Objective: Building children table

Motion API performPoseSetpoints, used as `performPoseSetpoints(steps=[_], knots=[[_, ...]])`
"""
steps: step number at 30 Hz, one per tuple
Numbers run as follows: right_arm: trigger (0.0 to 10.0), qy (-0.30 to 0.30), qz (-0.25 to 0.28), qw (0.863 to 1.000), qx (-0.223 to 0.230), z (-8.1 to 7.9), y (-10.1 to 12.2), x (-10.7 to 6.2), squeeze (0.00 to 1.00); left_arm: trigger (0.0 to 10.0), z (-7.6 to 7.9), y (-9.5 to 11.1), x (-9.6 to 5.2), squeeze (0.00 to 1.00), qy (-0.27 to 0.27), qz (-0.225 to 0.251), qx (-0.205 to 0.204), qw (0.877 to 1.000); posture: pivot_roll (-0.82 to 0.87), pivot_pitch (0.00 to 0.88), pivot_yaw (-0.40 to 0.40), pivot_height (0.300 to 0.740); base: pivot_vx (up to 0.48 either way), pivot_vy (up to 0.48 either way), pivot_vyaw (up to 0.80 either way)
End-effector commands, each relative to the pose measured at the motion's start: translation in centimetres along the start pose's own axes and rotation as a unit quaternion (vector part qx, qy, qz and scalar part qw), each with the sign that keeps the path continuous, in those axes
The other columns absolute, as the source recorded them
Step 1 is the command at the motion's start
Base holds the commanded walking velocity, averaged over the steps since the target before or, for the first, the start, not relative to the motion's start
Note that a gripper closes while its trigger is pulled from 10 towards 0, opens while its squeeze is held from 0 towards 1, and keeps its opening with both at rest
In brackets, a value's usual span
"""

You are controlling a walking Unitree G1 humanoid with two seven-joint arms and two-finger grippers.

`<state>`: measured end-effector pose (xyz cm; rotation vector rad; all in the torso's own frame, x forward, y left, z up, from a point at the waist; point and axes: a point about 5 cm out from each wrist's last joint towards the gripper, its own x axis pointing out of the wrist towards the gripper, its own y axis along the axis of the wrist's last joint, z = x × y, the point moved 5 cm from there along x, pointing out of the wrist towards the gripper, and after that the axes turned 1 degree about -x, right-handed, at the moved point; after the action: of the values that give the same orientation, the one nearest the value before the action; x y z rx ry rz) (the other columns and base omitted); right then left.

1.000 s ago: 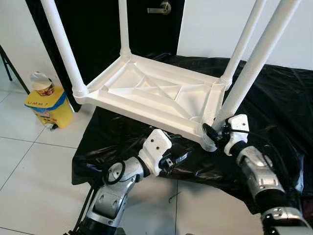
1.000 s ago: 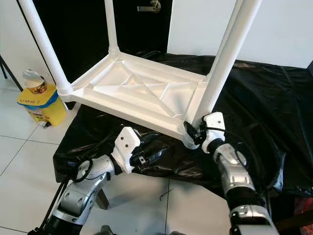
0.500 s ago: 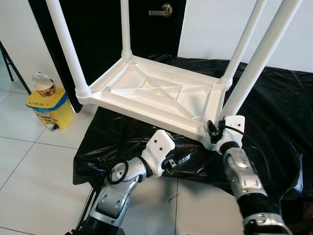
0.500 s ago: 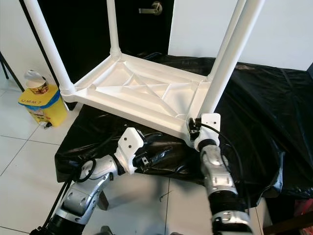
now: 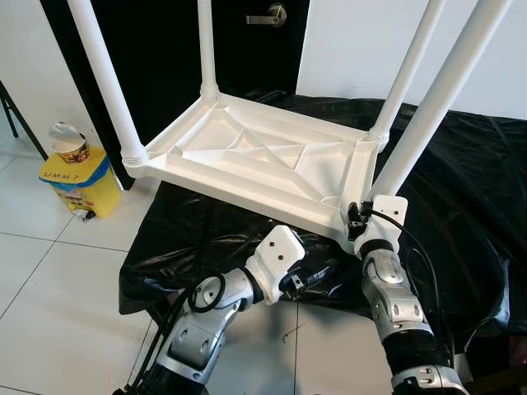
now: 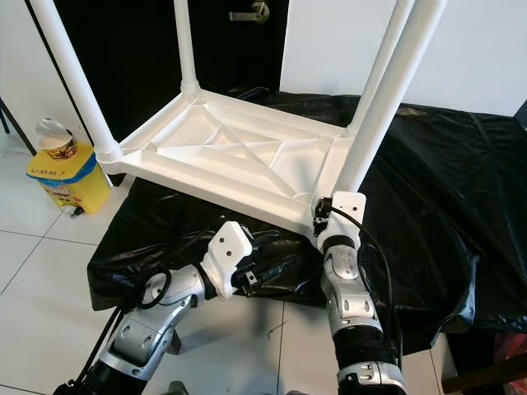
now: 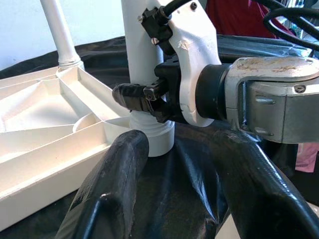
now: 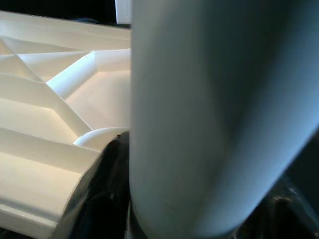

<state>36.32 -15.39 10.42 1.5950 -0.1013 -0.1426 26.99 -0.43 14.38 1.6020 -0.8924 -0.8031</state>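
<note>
Left eye view: the white table top (image 5: 263,164) is lying upside down on the black sheet (image 5: 461,189), ribbed underside up, spanning the sheet's left half, with four white legs standing in its corner sockets. The near right leg (image 5: 428,107) is sitting in the socket at the table's front right corner, close to the sheet's front edge.

The right gripper (image 7: 132,99) is clasping that leg just above its socket collar; the left wrist view is showing one black finger pressed against the white tube. Compared with a second ago, the right forearm is swinging from a slanted to a near-vertical pose under the leg while the grip stays at the same spot, which suggests a twisting or seating motion on the leg.

The left gripper (image 5: 317,281) is hovering low by the sheet's front edge, fingers spread and holding nothing.

Judgement: all legs are appearing fitted; this final leg is probably being tightened.

A yellow bin (image 5: 78,177) is standing on the floor at left.
</note>
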Motion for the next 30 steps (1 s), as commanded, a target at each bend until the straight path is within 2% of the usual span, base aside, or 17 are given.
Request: performPoseSetpoints(steps=[1, 3, 4, 6, 7, 8, 10, 15, 16, 17, 22, 24, 25, 28, 30], knots=[[10.0, 0.008, -0.016, 1.000, -0.007, -0.5, -0.7, -0.4, 1.00, 10.0, -0.3, 0.0, 0.2, 0.00, 0.012, 0.001, -0.005, 1.000, 0.05, 0.005, -0.070, 0.740, 0.000, 0.000, 0.00], [10.0, 0.010, -0.013, 1.000, -0.008, -0.6, -0.5, -0.4, 1.00, 10.0, -0.2, 0.0, 0.2, 0.00, 0.009, 0.002, -0.009, 1.000, 0.05, 0.005, -0.070, 0.740, 0.000, 0.000, 0.00], [10.0, 0.013, -0.005, 1.000, -0.005, -0.5, -0.1, -0.5, 1.00, 10.0, -0.2, -0.1, 0.2, 0.12, 0.006, 0.002, -0.025, 1.000, 0.05, 0.011, -0.073, 0.740, 0.000, 0.000, 0.00], [10.0, 0.015, 0.000, 1.000, -0.002, -0.5, 0.1, -0.5, 1.00, 10.0, -0.2, -0.1, 0.2, 0.12, 0.004, 0.001, -0.036, 0.999, 0.05, 0.011, -0.073, 0.740, 0.000, 0.000, 0.00], [10.0, 0.026, 0.011, 1.000, -0.001, -0.4, 0.7, -0.6, 1.00, 10.0, -0.1, -0.1, 0.1, 1.00, 0.000, 0.002, -0.047, 0.999, 0.04, 0.015, -0.073, 0.740, 0.000, 0.000, 0.00], [10.0, 0.026, 0.011, 1.000, -0.001, -0.4, 0.7, -0.6, 1.00, 10.0, -0.1, -0.1, 0.1, 1.00, 0.000, 0.002, -0.047, 0.999, 0.04, 0.015, -0.073, 0.740, 0.000, 0.000, 0.00], [10.0, 0.069, 0.038, 0.997, -0.017, -0.4, 1.7, -1.0, 0.97, 10.0, 0.1, -0.1, 0.0, 1.00, -0.006, 0.001, -0.055, 0.998, 0.04, 0.021, -0.072, 0.740, 0.000, 0.000, 0.00], [10.0, 0.083, 0.044, 0.995, -0.022, -0.4, 1.9, -1.1, 0.97, 10.0, 0.2, -0.2, -0.1, 1.00, -0.008, 0.000, -0.055, 0.998, 0.04, 0.021, -0.072, 0.740, 0.000, 0.000, 0.00], [10.0, 0.104, 0.047, 0.993, -0.025, 0.2, 2.0, -1.2, 0.00, 10.0, 0.2, -0.3, -0.1, 0.00, -0.005, -0.006, -0.040, 0.999, 0.04, 0.023, -0.073, 0.740, 0.000, 0.000, 0.00], [10.0, 0.122, 0.051, 0.991, -0.031, 0.9, 2.1, -1.2, 0.00, 10.0, 0.1, -0.5, -0.1, 0.00, -0.002, -0.012, -0.031, 0.999, 0.03, 0.024, -0.073, 0.740, 0.000, 0.000, 0.00], [10.0, 0.141, 0.054, 0.988, -0.041, 1.6, 2.3, -1.2, 0.00, 10.0, 0.1, -0.6, -0.1, 0.00, -0.001, -0.015, -0.026, 1.000, 0.03, 0.026, -0.075, 0.740, 0.000, 0.000, 0.00], [10.0, 0.188, 0.052, 0.979, -0.063, 2.1, 2.3, -1.0, 0.00, 10.0, -0.1, -0.7, -0.1, 0.00, 0.002, -0.018, -0.023, 1.000, 0.03, 0.027, -0.075, 0.740, 0.000, 0.000, 0.00], [10.0, 0.188, 0.052, 0.979, -0.063, 2.1, 2.3, -1.0, 0.00, 10.0, -0.1, -0.7, -0.1, 0.00, 0.002, -0.018, -0.023, 1.000, 0.03, 0.027, -0.075, 0.740, 0.000, 0.000, 0.00], [10.0, 0.267, 0.035, 0.958, -0.104, 1.7, 1.7, -0.8, 0.00, 10.0, -0.3, -0.7, -0.1, 0.00, 0.006, -0.019, -0.019, 1.000, 0.03, 0.026, -0.075, 0.740, 0.000, 0.000, 0.00], [10.0, 0.280, 0.028, 0.954, -0.107, 1.7, 1.5, -0.8, 0.00, 10.0, -0.4, -0.6, -0.1, 0.00, 0.006, -0.020, -0.020, 1.000, 0.03, 0.025, -0.075, 0.740, 0.000, 0.000, 0.00]])
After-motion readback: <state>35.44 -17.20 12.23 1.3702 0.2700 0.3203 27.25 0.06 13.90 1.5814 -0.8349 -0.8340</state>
